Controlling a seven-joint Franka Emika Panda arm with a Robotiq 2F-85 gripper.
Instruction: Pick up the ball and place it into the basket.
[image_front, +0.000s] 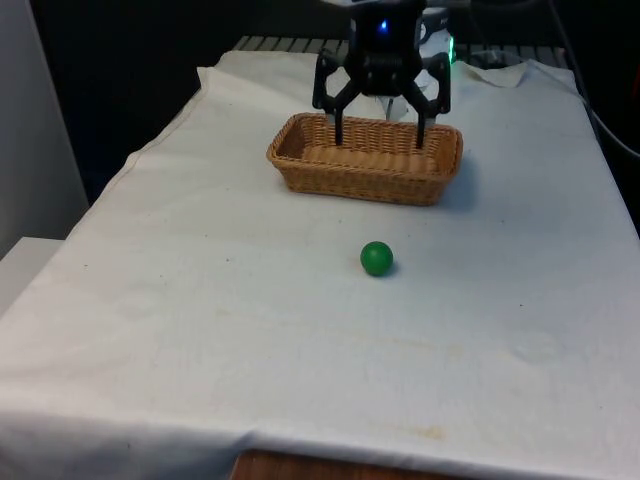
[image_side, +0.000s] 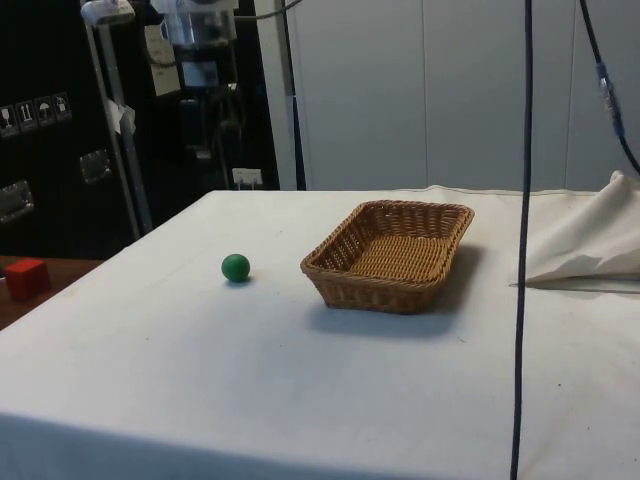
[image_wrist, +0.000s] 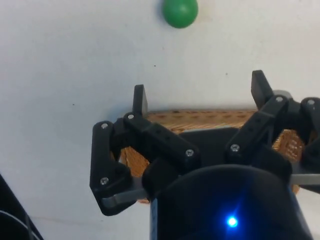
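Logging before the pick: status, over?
Gripper open, empty, over basket. Green ball on cloth, apart from the basket, untouched. Nothing in the way.

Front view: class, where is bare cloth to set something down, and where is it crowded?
Free: cloth between the green ball and the near table edge, and either side of the wicker basket. Crowded: over the basket, where the gripper hangs, fingers open.

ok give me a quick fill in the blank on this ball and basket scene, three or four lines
1. The ball on the white cloth is ____ in colour.
2. The wicker basket holds ____ so far.
3. The gripper hangs above the ____ with its jaws spread.
4. The ball lies ____ the basket, apart from it.

Missing words: green; nothing; basket; outside
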